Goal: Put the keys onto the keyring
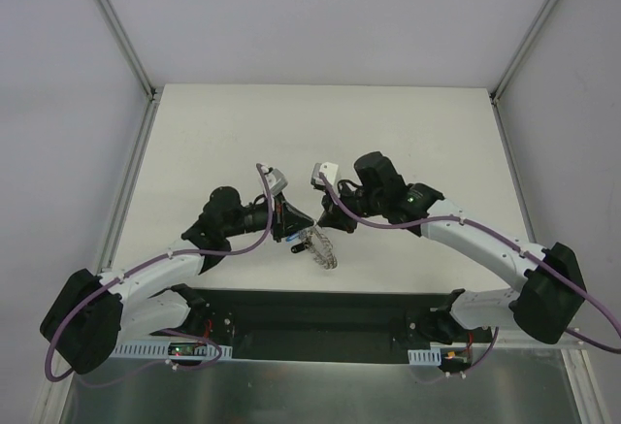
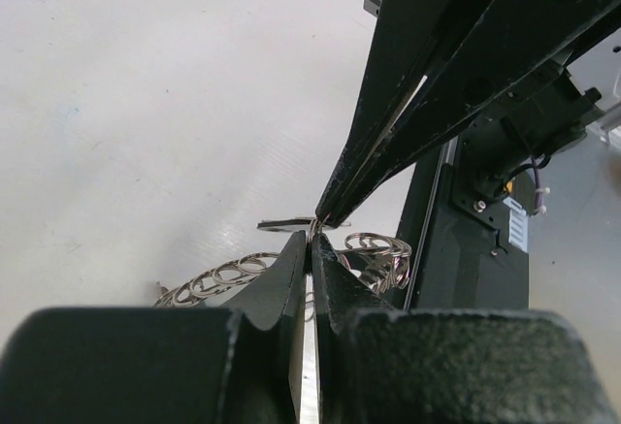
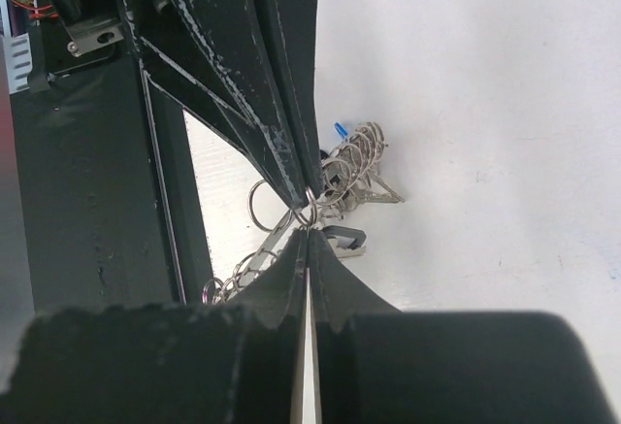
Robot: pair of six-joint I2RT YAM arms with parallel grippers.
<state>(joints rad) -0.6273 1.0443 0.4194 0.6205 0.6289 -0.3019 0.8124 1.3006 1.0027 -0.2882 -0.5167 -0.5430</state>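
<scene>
Loop might slip here

Your left gripper (image 2: 310, 244) and right gripper (image 3: 308, 240) have their jaws clenched tip-to-tip on the wide flat grey metal keyring (image 1: 322, 247) above the tabletop (image 1: 243, 123). Pull unevenly and its wiry silver loop (image 3: 308, 212) could pop free.

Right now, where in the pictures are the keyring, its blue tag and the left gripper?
keyring (image 1: 322, 249), top external view, on its grey metal body.
blue tag (image 3: 341, 129), right wrist view, on the tag's blue end.
left gripper (image 2: 310, 242), left wrist view, midway between its shut fingertips.
</scene>
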